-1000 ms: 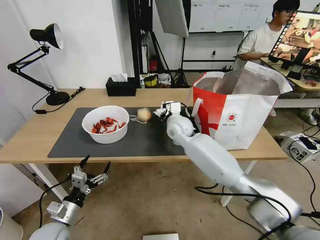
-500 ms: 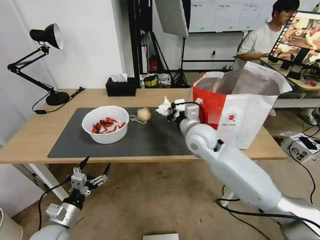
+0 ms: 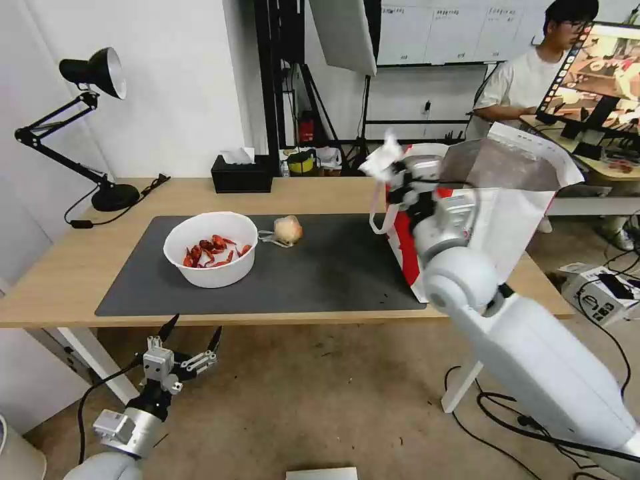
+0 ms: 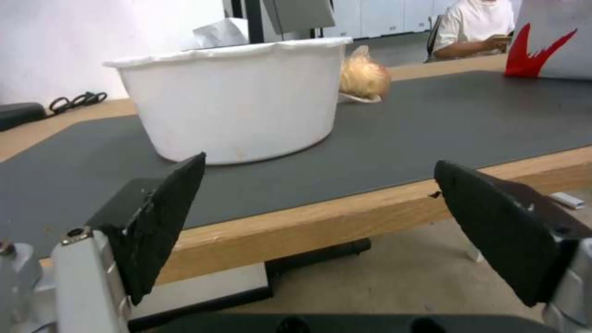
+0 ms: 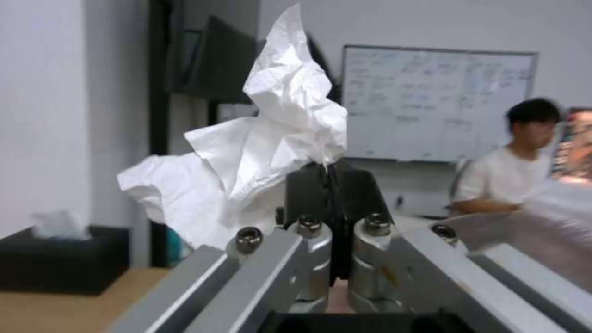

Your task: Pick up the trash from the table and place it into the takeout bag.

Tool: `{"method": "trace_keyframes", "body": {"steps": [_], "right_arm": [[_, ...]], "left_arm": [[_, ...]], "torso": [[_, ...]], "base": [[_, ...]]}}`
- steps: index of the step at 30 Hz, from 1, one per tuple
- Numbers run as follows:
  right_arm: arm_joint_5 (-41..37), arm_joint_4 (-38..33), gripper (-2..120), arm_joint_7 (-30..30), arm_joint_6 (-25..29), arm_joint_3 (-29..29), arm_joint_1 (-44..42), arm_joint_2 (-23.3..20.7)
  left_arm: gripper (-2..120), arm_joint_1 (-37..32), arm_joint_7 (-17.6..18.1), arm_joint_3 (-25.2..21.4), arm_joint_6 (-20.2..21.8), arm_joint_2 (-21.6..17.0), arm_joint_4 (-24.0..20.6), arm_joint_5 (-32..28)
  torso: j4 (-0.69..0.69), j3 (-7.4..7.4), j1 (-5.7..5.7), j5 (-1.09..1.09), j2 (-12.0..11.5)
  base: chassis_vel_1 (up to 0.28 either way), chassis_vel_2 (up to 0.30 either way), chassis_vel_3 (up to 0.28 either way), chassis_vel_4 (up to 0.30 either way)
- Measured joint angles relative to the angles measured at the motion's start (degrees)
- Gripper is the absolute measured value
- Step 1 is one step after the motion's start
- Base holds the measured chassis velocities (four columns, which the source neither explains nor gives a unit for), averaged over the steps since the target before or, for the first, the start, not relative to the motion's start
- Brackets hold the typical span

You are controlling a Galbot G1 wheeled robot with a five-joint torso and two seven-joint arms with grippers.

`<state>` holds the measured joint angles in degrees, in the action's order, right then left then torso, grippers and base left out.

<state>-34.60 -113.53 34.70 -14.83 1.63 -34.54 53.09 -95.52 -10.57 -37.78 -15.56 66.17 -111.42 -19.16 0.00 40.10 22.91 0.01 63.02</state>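
Observation:
My right gripper [image 3: 393, 175] is shut on a crumpled white tissue [image 3: 380, 162] and holds it in the air beside the near-left rim of the takeout bag [image 3: 497, 200]. The right wrist view has the tissue [image 5: 271, 138] pinched between the closed black fingers [image 5: 308, 185]. On the dark mat [image 3: 320, 273] of the table [image 3: 67, 267] stand a white bowl of red crayfish shells [image 3: 211, 248] and a beige ball-like lump [image 3: 288, 229]. My left gripper [image 3: 190, 331] hangs open below the table's front edge, the bowl [image 4: 234, 97] and lump [image 4: 364, 77] beyond it.
A black tissue box [image 3: 242, 175] sits at the table's back edge, a black desk lamp [image 3: 100, 133] at the far left. Cables and a small box [image 3: 600, 293] lie on the floor to the right.
My right gripper has lifted the tissue off the mat and carried it up and to the right, to the bag's rim. The left arm has stayed put.

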Motion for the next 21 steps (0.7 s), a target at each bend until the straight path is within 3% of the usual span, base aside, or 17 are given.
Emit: {"method": "trace_keyframes", "body": {"steps": [16, 21], "right_arm": [[-4.5, 0.7, 0, 3.4, -2.7, 5.2, -3.0, -2.8], [-6.5, 1.4, 16, 3.7, -3.0, 5.6, -2.1, -3.0]], "left_arm": [[100, 0.7, 0.4, 1.0, 0.1, -0.2, 0.1, -0.1], [100, 0.7, 0.4, 0.9, 0.1, -0.2, 0.2, -0.3]], "torso": [[0.0, 0.01, 0.0, -0.01, 0.0], [0.01, 0.01, 0.0, 0.0, 0.0]], "base": [[0.0, 0.0, 0.0, 0.0], [0.0, 0.0, 0.0, 0.0]]}}
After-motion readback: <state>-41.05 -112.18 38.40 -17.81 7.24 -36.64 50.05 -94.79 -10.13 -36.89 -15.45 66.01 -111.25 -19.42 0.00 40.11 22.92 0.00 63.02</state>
